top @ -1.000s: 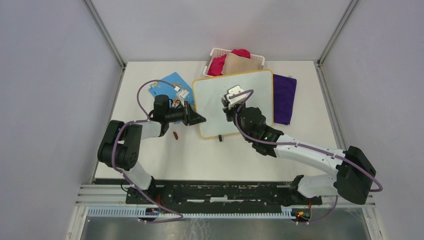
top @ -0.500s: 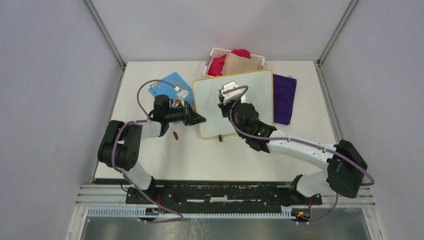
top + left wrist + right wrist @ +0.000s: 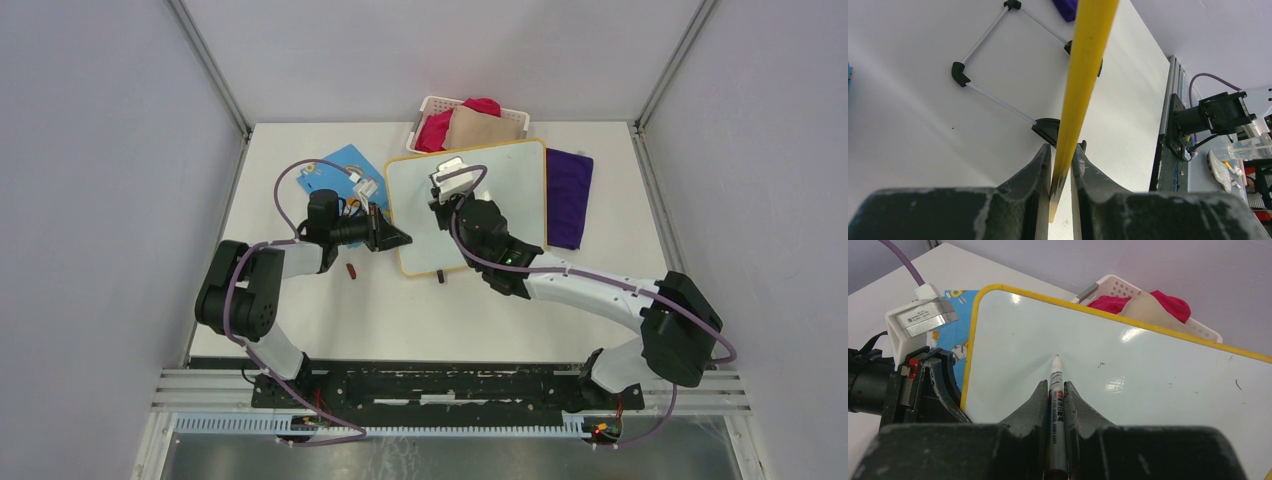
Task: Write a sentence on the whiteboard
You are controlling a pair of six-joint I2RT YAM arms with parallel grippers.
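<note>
The right gripper (image 3: 1053,387) is clenched on a marker (image 3: 1057,410), which is held between its fingers with the tip pointing away from the wrist. The left gripper (image 3: 1060,150) is clamped on the yellow frame of the whiteboard (image 3: 1148,370).

There are two grippers, one whiteboard and one marker. Around them are one white basket (image 3: 432,105) holding a red cloth and a beige one, one purple cloth (image 3: 568,195), one blue card (image 3: 335,165) and one small red piece (image 3: 350,270) on the table (image 3: 330,320).

The whiteboard (image 3: 515,180) lies at the far middle of the table. The basket is just behind its far edge, the purple cloth is at its right side and the blue card is at its left. The left gripper (image 3: 398,238) holds its left edge near the near corner. The right gripper (image 3: 447,195) hangs over the board's left half, and the marker tip is at the surface there. Whether the tip touches cannot be told.

The board is white with a thin yellow frame and rounded corners. Its face shows glare and a few tiny dark specks. From the left wrist its edge (image 3: 1088,50) appears as a yellow bar, with a thin rod stand (image 3: 993,65) with black corners beside it.
</note>
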